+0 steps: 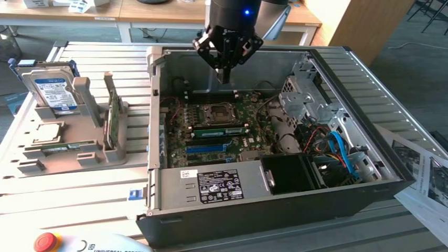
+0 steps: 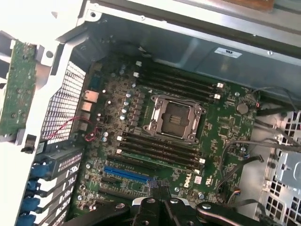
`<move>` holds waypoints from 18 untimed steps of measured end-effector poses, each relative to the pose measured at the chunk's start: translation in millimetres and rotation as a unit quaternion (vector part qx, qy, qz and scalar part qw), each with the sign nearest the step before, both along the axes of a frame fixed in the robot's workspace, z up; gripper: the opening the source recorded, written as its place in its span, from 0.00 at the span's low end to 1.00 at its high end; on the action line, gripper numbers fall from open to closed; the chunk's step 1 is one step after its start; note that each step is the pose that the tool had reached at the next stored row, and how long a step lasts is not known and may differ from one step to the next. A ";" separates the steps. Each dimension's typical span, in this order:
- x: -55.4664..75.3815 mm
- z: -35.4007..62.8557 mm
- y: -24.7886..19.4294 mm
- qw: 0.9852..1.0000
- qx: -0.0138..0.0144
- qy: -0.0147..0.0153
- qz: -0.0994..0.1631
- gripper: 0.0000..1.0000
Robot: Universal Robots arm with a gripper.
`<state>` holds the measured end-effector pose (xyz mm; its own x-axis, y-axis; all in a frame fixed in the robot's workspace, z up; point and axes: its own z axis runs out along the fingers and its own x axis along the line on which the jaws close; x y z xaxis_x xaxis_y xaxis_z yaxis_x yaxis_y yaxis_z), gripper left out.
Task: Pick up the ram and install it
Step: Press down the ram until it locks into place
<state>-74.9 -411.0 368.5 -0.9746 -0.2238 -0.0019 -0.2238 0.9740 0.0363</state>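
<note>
Ram (image 1: 220,132) seated flat in a motherboard (image 1: 210,152) slot just below the processor socket (image 2: 175,117), inside the open computer case (image 1: 364,105). Gripper (image 1: 222,77) above the board, jaws closed, holding nothing. Hard drive (image 1: 54,93) upright in holder (image 1: 91,152), exterior view's left.

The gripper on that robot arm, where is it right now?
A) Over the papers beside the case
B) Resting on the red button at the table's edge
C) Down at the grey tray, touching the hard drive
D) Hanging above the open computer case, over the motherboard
D: the gripper hangs shut and empty above the open computer case, and the wrist view looks straight down on the motherboard.
</note>
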 end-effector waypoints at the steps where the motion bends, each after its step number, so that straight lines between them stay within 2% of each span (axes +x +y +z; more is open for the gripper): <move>1: 0.0 -0.1 0.0 1.000 0.000 0.000 -0.007 0.11; 5: 0.0 -0.3 0.0 0.999 0.000 0.000 -0.033 0.11; 10: 0.0 -0.6 0.0 0.998 0.000 0.000 -0.063 0.11; 18: 0.0 -0.5 0.0 0.997 0.001 0.000 -0.076 0.11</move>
